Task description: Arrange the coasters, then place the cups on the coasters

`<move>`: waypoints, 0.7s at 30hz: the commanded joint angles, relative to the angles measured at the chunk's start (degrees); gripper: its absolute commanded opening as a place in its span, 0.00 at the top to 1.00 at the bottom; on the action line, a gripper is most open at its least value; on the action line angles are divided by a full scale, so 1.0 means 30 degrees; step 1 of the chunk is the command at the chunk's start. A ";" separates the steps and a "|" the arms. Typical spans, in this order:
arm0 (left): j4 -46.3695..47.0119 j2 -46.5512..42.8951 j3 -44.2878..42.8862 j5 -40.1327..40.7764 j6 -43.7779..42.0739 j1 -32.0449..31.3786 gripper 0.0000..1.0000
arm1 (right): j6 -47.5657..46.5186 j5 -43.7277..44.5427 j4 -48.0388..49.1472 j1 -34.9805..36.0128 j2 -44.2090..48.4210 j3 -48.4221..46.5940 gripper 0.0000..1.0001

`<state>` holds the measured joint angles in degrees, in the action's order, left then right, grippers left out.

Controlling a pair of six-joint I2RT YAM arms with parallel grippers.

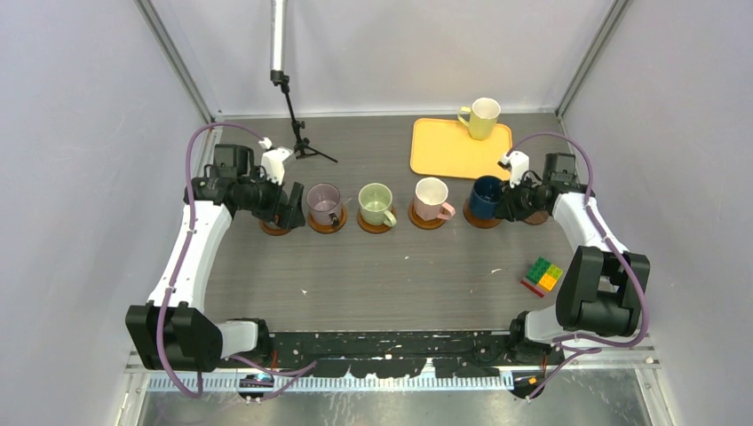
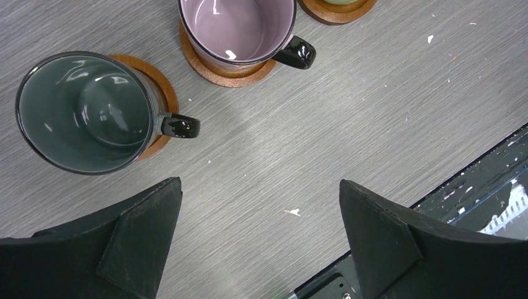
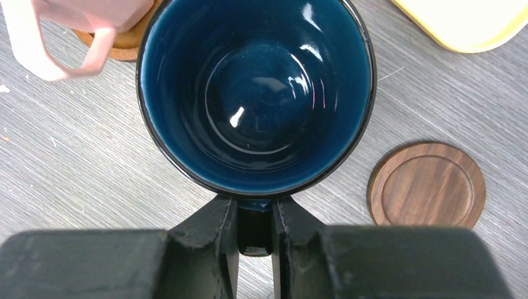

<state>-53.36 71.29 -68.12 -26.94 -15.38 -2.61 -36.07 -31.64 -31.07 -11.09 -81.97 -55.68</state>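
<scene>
Several brown coasters lie in a row across the table. My right gripper [image 3: 254, 208] [image 1: 508, 202] is shut on the handle of the navy cup [image 3: 255, 93] [image 1: 486, 197], which sits over a coaster [image 1: 479, 222]. An empty coaster [image 3: 427, 185] lies just to its right. The pink cup [image 1: 431, 199], light green cup [image 1: 376, 204] and mauve cup [image 1: 324, 206] [image 2: 236, 28] each stand on a coaster. My left gripper [image 2: 258, 187] [image 1: 289, 209] is open above bare table, near the dark green cup [image 2: 84, 112] on its coaster [image 2: 163, 93]. The pale yellow cup [image 1: 480, 117] stands on the tray's far edge.
The yellow-orange tray [image 1: 448, 151] [image 3: 461, 22] lies at the back right. A multicoloured toy block [image 1: 542, 275] sits near the right arm's base. A black camera stand [image 1: 297, 133] rises at the back left. Walls close in both sides.
</scene>
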 commanded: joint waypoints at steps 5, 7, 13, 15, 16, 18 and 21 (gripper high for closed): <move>0.0503 0.0012 -0.0849 0.0220 0.0076 -0.0071 0.00 | -0.0307 0.0042 0.2642 0.0015 0.0616 0.0244 1.00; 0.0503 0.0056 -0.0900 0.0257 0.0066 -0.0077 0.00 | -0.0163 0.0143 0.3016 0.0010 0.0516 0.0439 1.00; 0.0331 0.0142 -0.1123 0.0406 -0.0090 -0.0086 0.00 | -0.0206 0.0313 0.3327 0.0007 0.0132 0.0820 1.00; 0.0298 0.0214 -0.1164 0.0423 -0.0089 -0.0069 0.00 | -0.0225 0.0447 0.3674 0.0009 0.0095 0.1065 1.00; 0.0298 0.0259 -0.1196 0.0424 -0.0089 -0.0082 0.00 | -0.0222 0.0487 0.3816 0.0014 0.0040 0.1143 1.00; 0.0269 0.0311 -0.1237 0.0427 -0.0105 -0.0068 0.00 | -0.0294 0.0497 0.3823 0.0016 -0.0104 0.1227 0.97; 0.0239 0.0378 -0.1304 0.0476 -0.0101 -0.0067 0.00 | -0.0553 0.0485 0.3721 0.0009 -0.0264 0.1361 0.89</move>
<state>-53.45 72.20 -69.60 -25.91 -15.42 -2.61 -36.23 -28.58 -24.88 -11.09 -83.00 -51.24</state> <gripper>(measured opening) 0.996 0.246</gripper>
